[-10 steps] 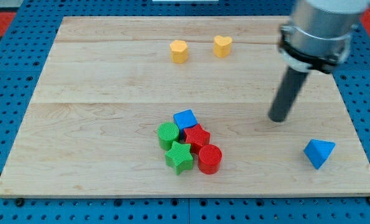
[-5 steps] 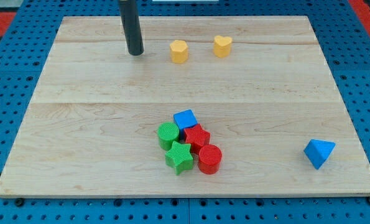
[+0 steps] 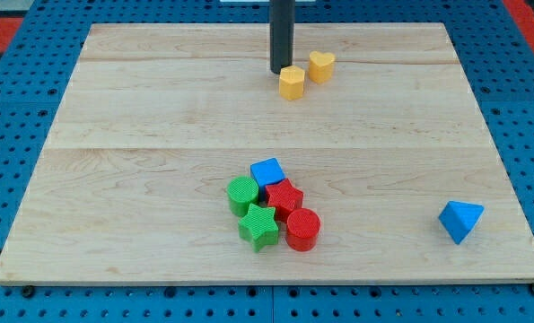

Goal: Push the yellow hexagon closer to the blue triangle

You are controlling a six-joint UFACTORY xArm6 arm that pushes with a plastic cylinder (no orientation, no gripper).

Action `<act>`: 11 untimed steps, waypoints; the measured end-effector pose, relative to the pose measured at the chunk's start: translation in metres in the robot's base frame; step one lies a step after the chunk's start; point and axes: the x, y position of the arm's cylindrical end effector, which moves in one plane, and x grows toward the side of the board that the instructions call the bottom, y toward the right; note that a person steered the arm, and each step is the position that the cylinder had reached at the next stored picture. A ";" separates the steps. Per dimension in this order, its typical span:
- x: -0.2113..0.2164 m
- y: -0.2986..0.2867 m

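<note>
The yellow hexagon (image 3: 292, 82) lies near the view's top, just left of and below a yellow heart (image 3: 321, 66), almost touching it. The blue triangle (image 3: 460, 220) sits far off at the view's lower right, near the board's right edge. My tip (image 3: 279, 71) stands against the hexagon's upper left side, touching it. The rod rises straight up out of the view's top.
A tight cluster lies below the board's middle: a blue cube (image 3: 268, 172), a green cylinder (image 3: 242, 193), a red star-like block (image 3: 285, 196), a green star (image 3: 258, 226) and a red cylinder (image 3: 302, 229). The wooden board (image 3: 114, 135) rests on a blue pegboard.
My tip went from the board's right side to the upper left, then swept right into the yellow hexagon. The hexagon slid right and slightly down, next to the yellow heart.
</note>
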 end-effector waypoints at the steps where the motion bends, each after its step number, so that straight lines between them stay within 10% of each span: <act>1: 0.018 0.002; 5: 0.158 0.053; 11: 0.202 0.155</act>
